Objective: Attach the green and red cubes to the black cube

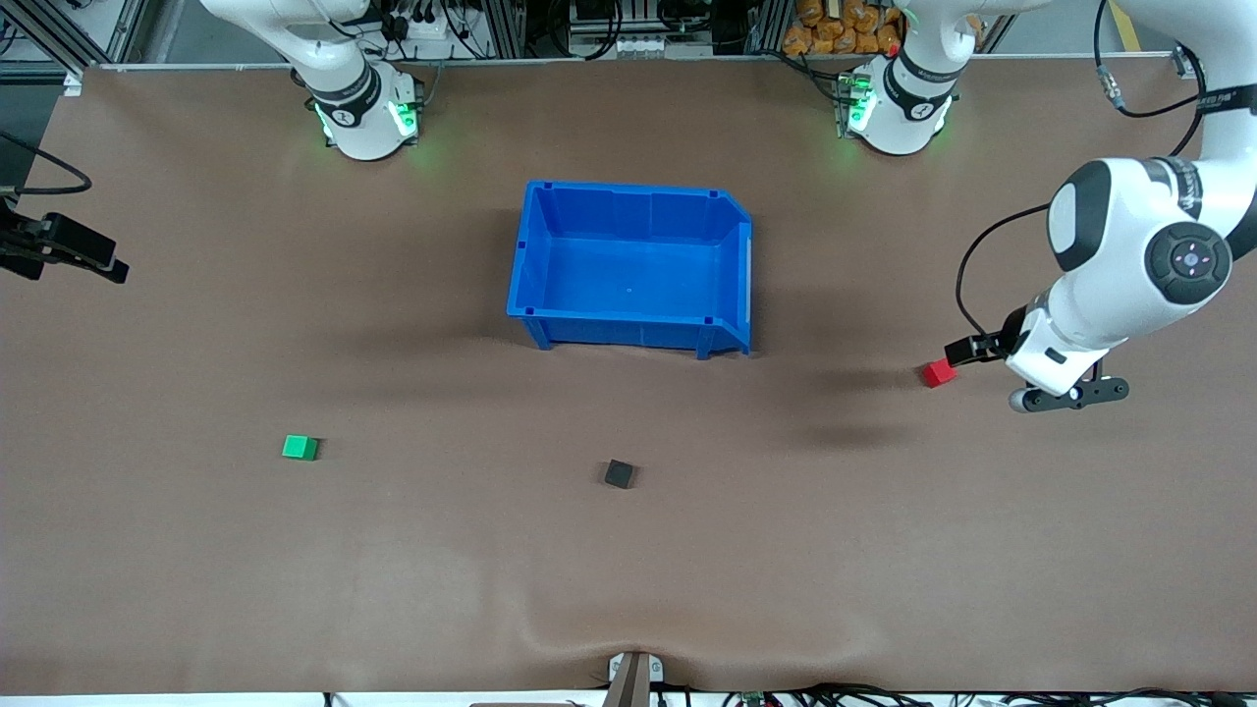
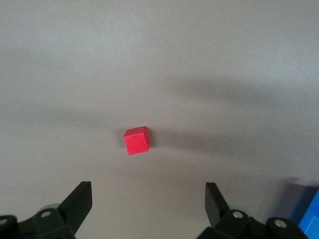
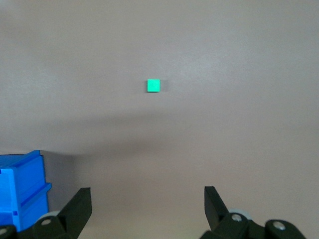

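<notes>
The left claw point(image 2: 144, 201) hangs over the table point(image 1: 196, 550) at the left arm's end, its 2 fingers spread wide and holding nothing. The red cube point(image 2: 136, 140) lies on the table just ahead of that open gap, apart from both fingertips; in the front view the red cube point(image 1: 939, 372) sits just beside the claw point(image 1: 967, 350), toward the table's middle.

The right claw point(image 3: 147, 204) is also wide open and empty, held over the table at the right arm's end. The green cube point(image 3: 153, 85) lies well ahead of it, in line with the gap between the fingers, with a corner of the blue bin point(image 3: 20, 189) at the edge of that wrist view. In the front view only a dark part of this claw point(image 1: 69, 250) shows at the frame's edge.

There is 1 red cube, 1 green cube point(image 1: 300, 448), 1 black cube point(image 1: 619, 474) and 1 blue bin point(image 1: 628, 329). All 3 cubes lie well apart from each other, each nearer the front camera than the bin. The black cube sits between the other 2, untouched by either claw.
</notes>
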